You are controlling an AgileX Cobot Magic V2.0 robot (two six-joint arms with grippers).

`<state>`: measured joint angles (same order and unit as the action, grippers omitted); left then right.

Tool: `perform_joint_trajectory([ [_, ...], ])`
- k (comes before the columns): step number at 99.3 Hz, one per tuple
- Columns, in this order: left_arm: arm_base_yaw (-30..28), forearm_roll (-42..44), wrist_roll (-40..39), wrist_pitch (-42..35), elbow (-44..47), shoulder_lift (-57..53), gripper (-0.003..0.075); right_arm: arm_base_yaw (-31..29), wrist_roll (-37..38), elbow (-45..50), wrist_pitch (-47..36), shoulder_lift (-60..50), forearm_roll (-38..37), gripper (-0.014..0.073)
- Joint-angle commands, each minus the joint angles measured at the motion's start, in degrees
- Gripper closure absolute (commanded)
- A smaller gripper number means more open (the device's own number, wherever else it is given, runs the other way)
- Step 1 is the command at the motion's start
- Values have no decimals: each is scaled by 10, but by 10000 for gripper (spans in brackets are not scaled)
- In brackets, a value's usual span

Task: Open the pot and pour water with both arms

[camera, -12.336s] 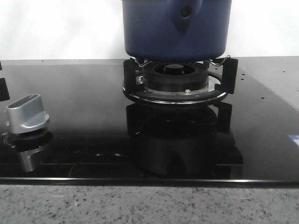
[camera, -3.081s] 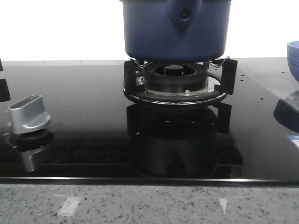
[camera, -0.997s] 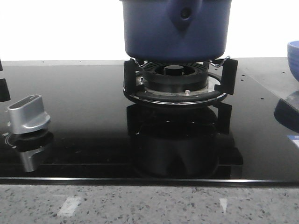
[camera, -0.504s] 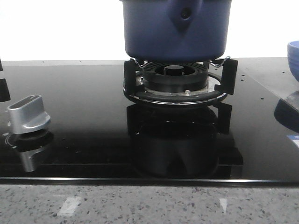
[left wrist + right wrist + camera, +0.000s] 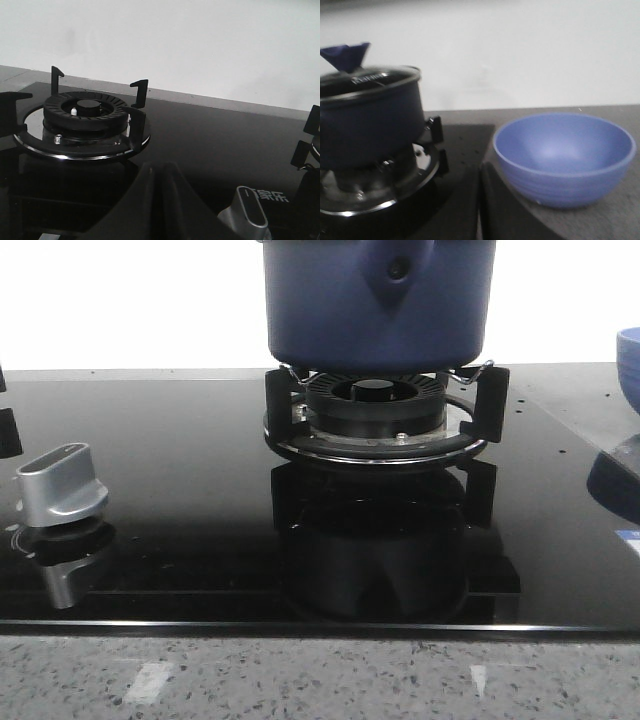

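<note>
Sitting upright on the burner trivet [image 5: 375, 440], far centre of the black cooktop [image 5: 180, 460]: blue pot [image 5: 330, 310], long axis vertical, glass lid [image 5: 370, 80] seated on the rim, blue lid handle [image 5: 345, 55] pointing straight up, a side handle boss facing near. Closed as shown, so fitting either a pot awaiting opening or one covered again after pouring; no telling which. Just right of the cooktop, on the grey counter [image 5: 300, 680]: blue bowl [image 5: 565, 160], mouth up, empty. Judged from this alone, worth keeping in any handling: pot held level, lid taken or set centred over the rim, weight shared between both arms, bowl close at the right for a short tip. Low at the near edge: left gripper [image 5: 161, 200], fingers pressed together on nothing, near the silver control knob [image 5: 60, 485] and a bare second burner [image 5: 82, 112]. Right gripper [image 5: 480, 210] likewise drawn together, only a pale seam between, clamped on nothing, aimed between pot and bowl.
</note>
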<state>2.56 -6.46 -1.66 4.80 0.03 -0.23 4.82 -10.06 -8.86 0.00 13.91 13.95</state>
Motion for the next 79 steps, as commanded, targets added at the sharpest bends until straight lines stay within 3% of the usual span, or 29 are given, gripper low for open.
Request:
perform_joint_trajectory([
  [1, -1, -5, -4, -42, 19, -16, 741, -34, 31, 8, -35, 1, -57, 639],
  [34, -1, -5, -4, -42, 19, -16, 741, -42, 70, 111, -39, -129, -103, 639],
  [41, -1, -5, -4, -42, 19, -16, 741, -42, 108, 110, 20, -157, -124, 639],
  [52, -1, -5, -4, -41, 19, -15, 741, -47, 166, 110, 37, -156, -170, 639],
  [79, -1, -5, -4, -41, 19, -15, 741, -47, 170, 110, 57, -156, -169, 639],
])
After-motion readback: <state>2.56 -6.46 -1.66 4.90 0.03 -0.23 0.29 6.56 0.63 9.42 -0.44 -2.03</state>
